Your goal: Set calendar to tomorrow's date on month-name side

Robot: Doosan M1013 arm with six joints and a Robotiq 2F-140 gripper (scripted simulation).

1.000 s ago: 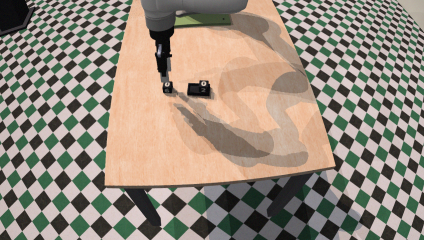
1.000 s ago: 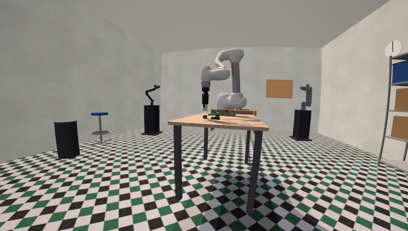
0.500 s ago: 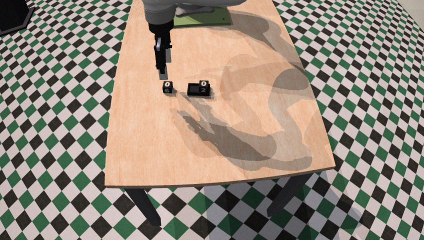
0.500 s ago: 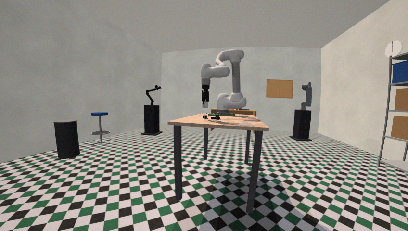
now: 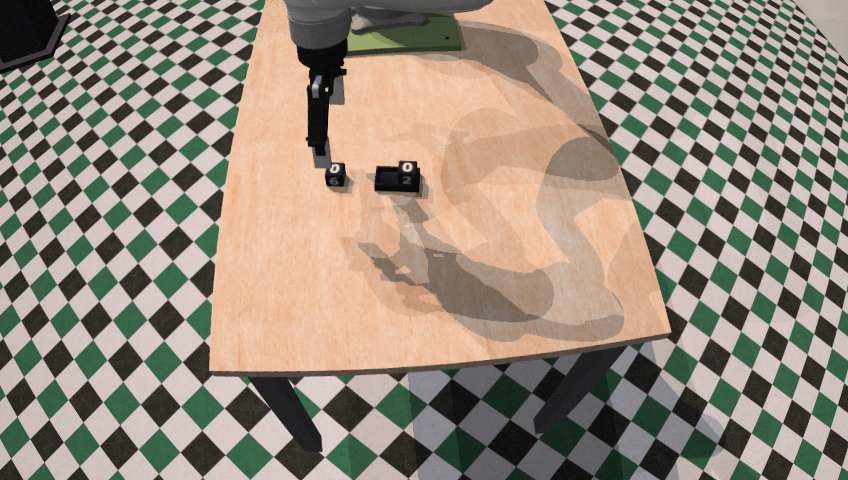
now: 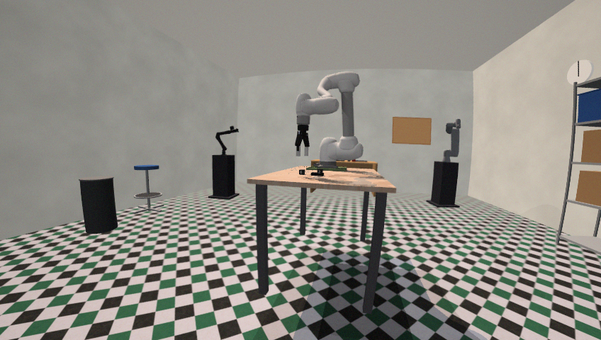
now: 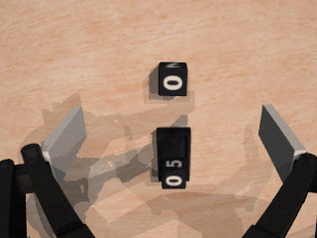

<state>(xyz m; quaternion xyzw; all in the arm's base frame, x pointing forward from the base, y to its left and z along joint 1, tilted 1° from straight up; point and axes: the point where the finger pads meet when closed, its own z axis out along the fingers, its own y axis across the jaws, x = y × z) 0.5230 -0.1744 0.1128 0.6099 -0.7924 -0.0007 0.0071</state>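
Note:
A black loose cube (image 5: pixel 335 174) (image 6: pixel 302 171) (image 7: pixel 173 79) stands on the wooden table (image 5: pixel 416 297), left of the tray, with a white 0 on top. The black tray (image 5: pixel 385 185) (image 6: pixel 317 173) (image 7: pixel 173 142) lies flat on the table. It holds one cube (image 5: pixel 407 171) (image 7: pixel 174 180) at its right end, with 0 on top. The tray's left slot is empty. My gripper (image 5: pixel 320 149) (image 6: pixel 302 154) (image 7: pixel 171 120) is open wide and empty. It hangs above the table, over the loose cube, touching neither it nor the tray.
The arm's green base plate (image 5: pixel 404 38) lies at the table's far edge. The table's left edge runs well away from the loose cube. Around the table are pedestals, a stool (image 6: pixel 147 180) and a shelf on the checkered floor.

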